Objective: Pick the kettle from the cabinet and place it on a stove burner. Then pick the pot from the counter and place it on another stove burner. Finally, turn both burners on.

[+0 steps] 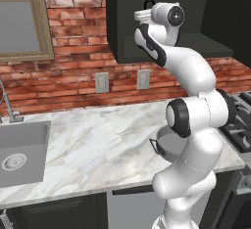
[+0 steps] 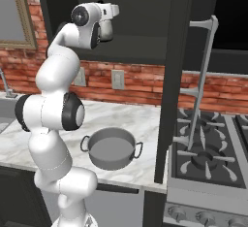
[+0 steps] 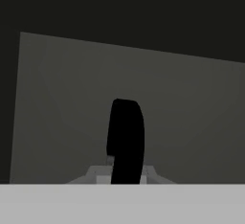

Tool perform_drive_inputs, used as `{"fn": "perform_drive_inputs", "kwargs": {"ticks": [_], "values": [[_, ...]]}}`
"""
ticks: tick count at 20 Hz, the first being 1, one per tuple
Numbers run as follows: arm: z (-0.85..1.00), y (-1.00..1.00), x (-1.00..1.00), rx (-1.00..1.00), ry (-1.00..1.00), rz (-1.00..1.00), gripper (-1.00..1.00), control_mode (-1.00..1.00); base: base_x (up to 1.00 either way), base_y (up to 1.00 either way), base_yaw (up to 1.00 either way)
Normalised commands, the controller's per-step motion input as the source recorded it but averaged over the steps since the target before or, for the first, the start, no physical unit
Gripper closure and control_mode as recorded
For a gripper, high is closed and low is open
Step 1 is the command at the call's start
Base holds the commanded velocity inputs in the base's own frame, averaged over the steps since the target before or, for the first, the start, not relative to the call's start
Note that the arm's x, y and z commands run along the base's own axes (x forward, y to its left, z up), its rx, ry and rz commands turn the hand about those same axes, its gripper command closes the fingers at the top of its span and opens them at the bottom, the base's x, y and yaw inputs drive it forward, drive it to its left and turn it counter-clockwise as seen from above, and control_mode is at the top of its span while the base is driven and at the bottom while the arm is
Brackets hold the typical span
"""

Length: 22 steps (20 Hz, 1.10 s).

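Hand view: gripper [image 3: 125, 177] clenched on tall black arched handle of kettle [image 3: 126, 141], inside black matte wall cabinet [image 1: 196, 52] niche. Wide shallow grey metal pot [image 2: 111, 148] sits on white-grey marble bench [image 1: 98, 145], beside steel range [image 2: 208, 163].

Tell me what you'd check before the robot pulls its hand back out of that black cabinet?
1. Hand closed on the kettle handle: ok; the black arch sits right at the hand, which is shut.
2. Kettle body visible: cannot tell; hidden in the cabinet.
3. Way out of the niche: cannot tell from these views.
4. Stove burners free for the kettle: ok, nothing rests on the grates.
5. Open cabinet door hangs between counter and stove: not ok, watch it.
6. Pot waiting on the counter: ok.
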Motion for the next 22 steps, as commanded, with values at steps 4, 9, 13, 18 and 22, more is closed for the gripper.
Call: {"fn": "perform_drive_inputs", "kwargs": {"ticks": [4,9,13,18,22], "values": [[0.0,0.0,0.0,0.0,0.0,0.0,1.0,-1.0,0.0,0.0,0.0],[0.0,0.02,-0.01,0.0,0.0,0.0,1.0,-1.0,0.0,0.0,0.0],[0.0,0.0,-0.17,0.0,0.0,-0.03,1.0,-1.0,0.0,0.0,0.0],[-0.02,0.0,-0.6,0.0,-0.01,-0.1,1.0,-1.0,0.0,0.0,0.0],[-0.02,0.0,-0.66,0.0,0.0,-0.1,1.0,-1.0,0.0,0.0,0.0]]}}
